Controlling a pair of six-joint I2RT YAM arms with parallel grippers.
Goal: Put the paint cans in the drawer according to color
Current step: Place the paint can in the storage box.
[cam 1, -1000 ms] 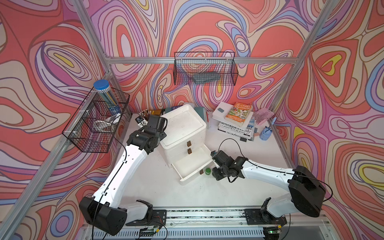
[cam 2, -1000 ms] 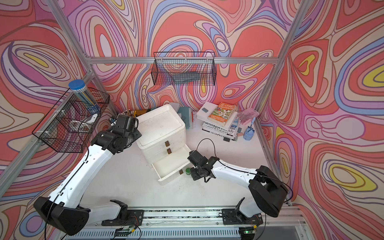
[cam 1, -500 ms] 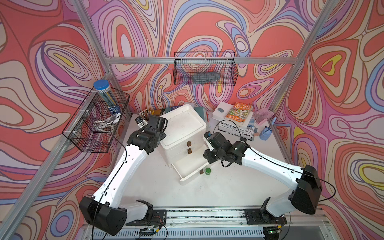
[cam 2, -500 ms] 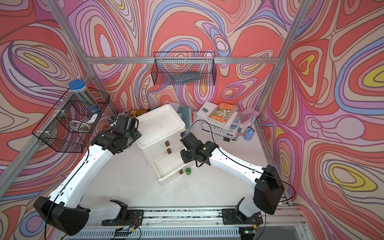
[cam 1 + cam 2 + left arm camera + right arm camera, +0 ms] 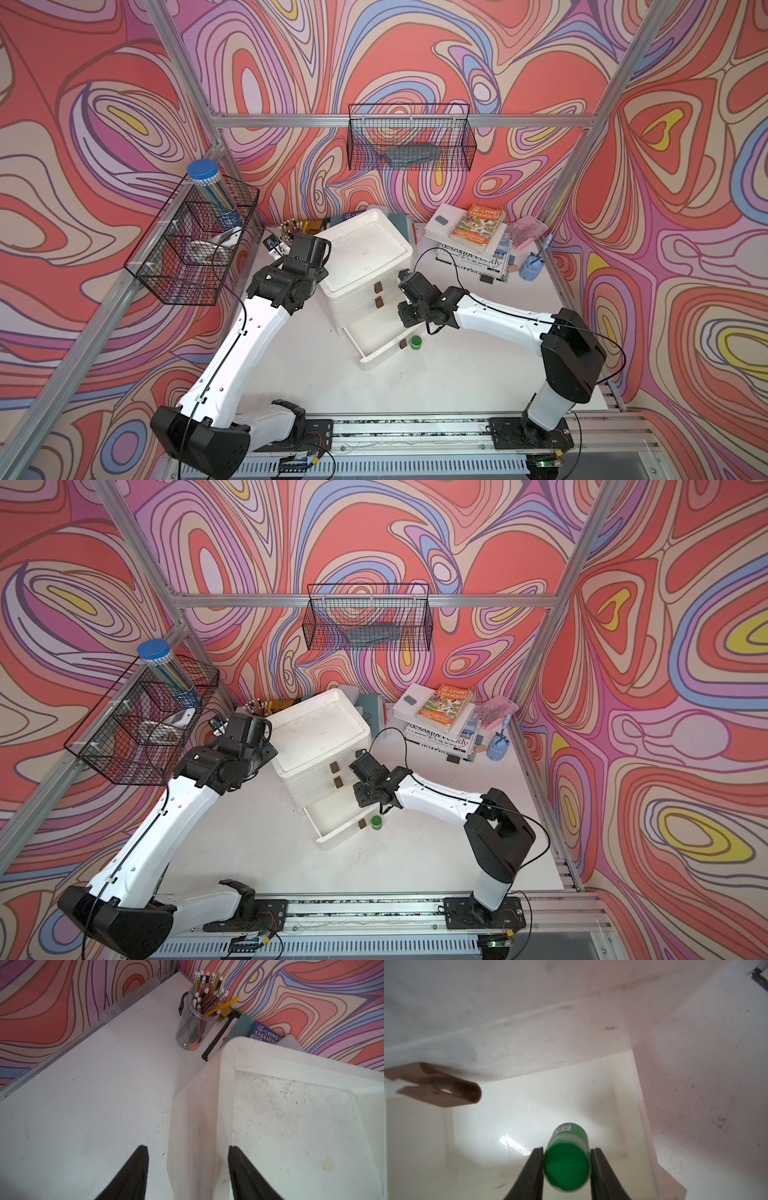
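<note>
My right gripper (image 5: 566, 1148) is shut on a green paint can (image 5: 566, 1165) and holds it tilted above the open bottom drawer (image 5: 529, 1118), whose floor is bare white. In both top views that gripper (image 5: 405, 318) hangs over the drawer (image 5: 374, 332) of the white drawer unit (image 5: 365, 249). A second green paint can (image 5: 416, 342) (image 5: 377, 822) stands on the table just outside the drawer front. My left gripper (image 5: 187, 1146) is open, its fingers either side of the unit's rear left top edge (image 5: 197, 1126) with gaps on both sides. No other paint cans are in view.
Brown handles (image 5: 378, 286) mark the two shut upper drawers. A clear jar of pencils (image 5: 195, 1022) and a blue book (image 5: 266, 1032) stand behind the unit. Stacked books (image 5: 473, 237) and a blue holder (image 5: 532, 268) lie at back right. Wire baskets (image 5: 191, 249) (image 5: 409, 139) hang on the walls.
My right arm has lifted with the green can from the table beside the drawer front and swung left over the open drawer. The other green can and the left arm have not moved.
</note>
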